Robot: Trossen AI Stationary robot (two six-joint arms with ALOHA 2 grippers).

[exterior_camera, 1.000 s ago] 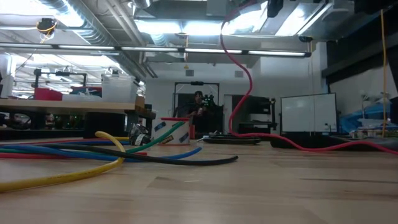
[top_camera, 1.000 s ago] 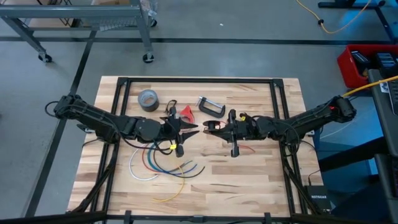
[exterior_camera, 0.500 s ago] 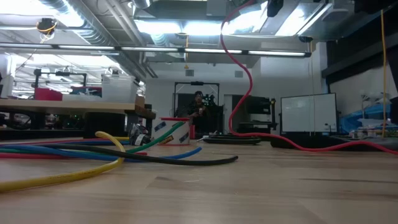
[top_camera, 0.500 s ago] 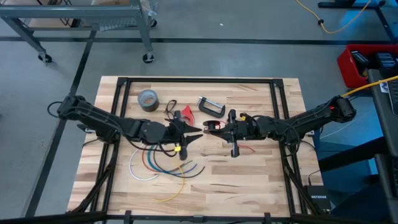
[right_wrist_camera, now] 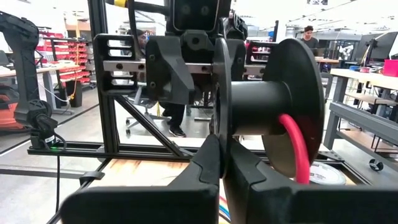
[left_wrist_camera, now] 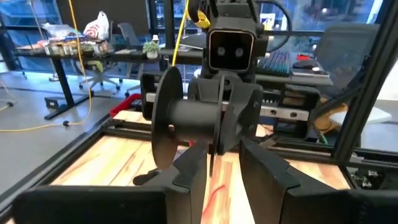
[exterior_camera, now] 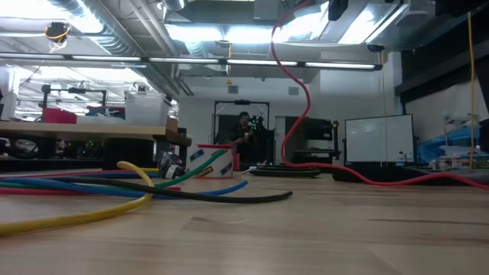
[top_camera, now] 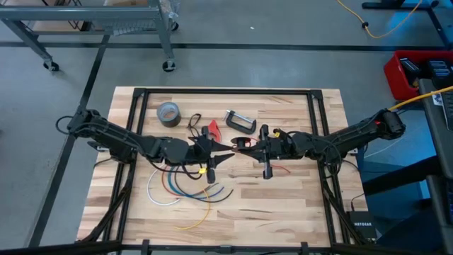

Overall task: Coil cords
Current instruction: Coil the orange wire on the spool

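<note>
Two arms: you see both reaching in over the wooden table (top_camera: 283,205) and meeting nose to nose near its middle.
Table: butcher-block top inside a black frame, seen from above.
Left gripper (top_camera: 225,149): your left arm's fingers (left_wrist_camera: 264,163) stand partly apart with a gap between them, pointed at the spool's flange; whether they touch it, you cannot tell.
Right gripper (top_camera: 245,146): your right arm's fingers (right_wrist_camera: 208,160) are pressed together on the near flange of the spool, holding it up off the table.
Wire bundle (top_camera: 185,190): white, red, blue, green and yellow strands fanned out on the table beside the left arm, toward the near edge.
Tape roll (top_camera: 168,112): grey, lying flat near the far edge, behind the left arm.
C-clamp (top_camera: 241,121): lying just behind the two grippers.
Red plastic piece (top_camera: 211,129): between tape roll and clamp.
Spool (right_wrist_camera: 267,106): small, black, round, its axis level, between the two grippers.
Red wire (right_wrist_camera: 294,146): thin, leaving the spool's core in the right wrist view.
</note>
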